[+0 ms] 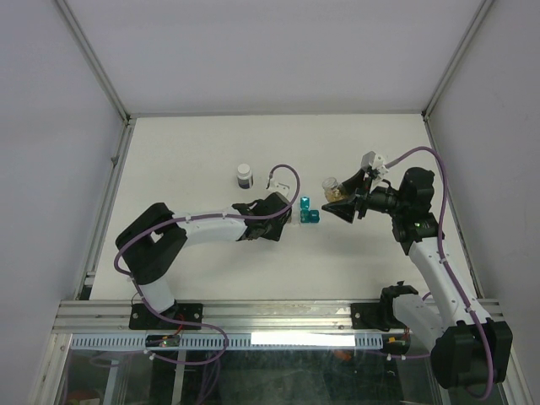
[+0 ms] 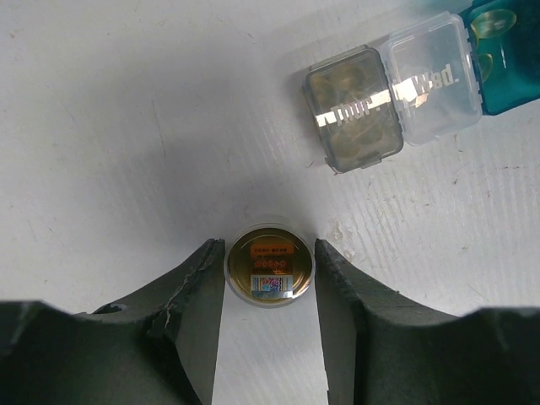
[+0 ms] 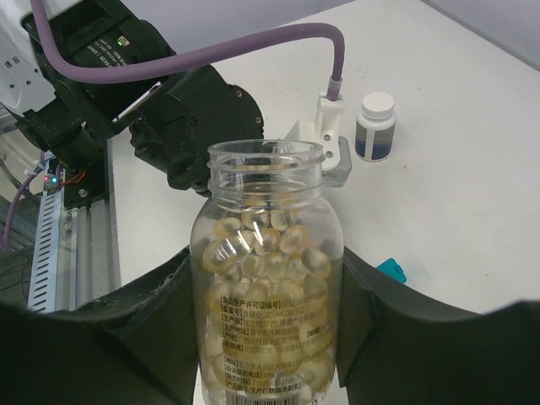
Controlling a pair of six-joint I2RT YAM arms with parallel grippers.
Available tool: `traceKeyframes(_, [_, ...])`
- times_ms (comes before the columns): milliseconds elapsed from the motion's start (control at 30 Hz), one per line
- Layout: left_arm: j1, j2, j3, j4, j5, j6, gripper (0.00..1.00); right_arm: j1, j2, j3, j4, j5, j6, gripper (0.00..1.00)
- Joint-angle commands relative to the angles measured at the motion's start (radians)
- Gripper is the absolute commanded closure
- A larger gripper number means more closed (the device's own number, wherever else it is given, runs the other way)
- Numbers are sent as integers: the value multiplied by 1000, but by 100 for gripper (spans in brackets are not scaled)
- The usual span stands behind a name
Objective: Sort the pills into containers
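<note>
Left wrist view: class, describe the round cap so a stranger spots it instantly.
On the white table, find the left claw's two dark fingers. Between them lies the round cap, gold with a printed label; the nearby boxes are rectangular.

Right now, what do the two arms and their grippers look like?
The left arm and right arm share white links, black joint housings and a looping purple cable. The left gripper and right gripper have thick, matte black fingers that taper toward the tips.
</note>
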Motion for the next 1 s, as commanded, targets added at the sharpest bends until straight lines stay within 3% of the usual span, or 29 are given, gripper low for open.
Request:
traceKeyframes(0, [-4,-53,16,17,10,10,64,-8,-2,48,13,-10,-33,100])
traceKeyframes(267, [6,-265,-121,246,172,11,69,-14,6,48,-42,-34,-141,100])
traceKeyframes(567, [123,-481,-349,673,603,-71,69,-71,14,36,-135,-100,-313,100])
traceKeyframes(767, [185,-475,-363,833,817,-138,69,-119,-7,27,-223,-123,-450,100])
traceKeyframes(967, [195,-408,-328,958,922,-208,69,-160,-25,13,-308,-139,-583,100])
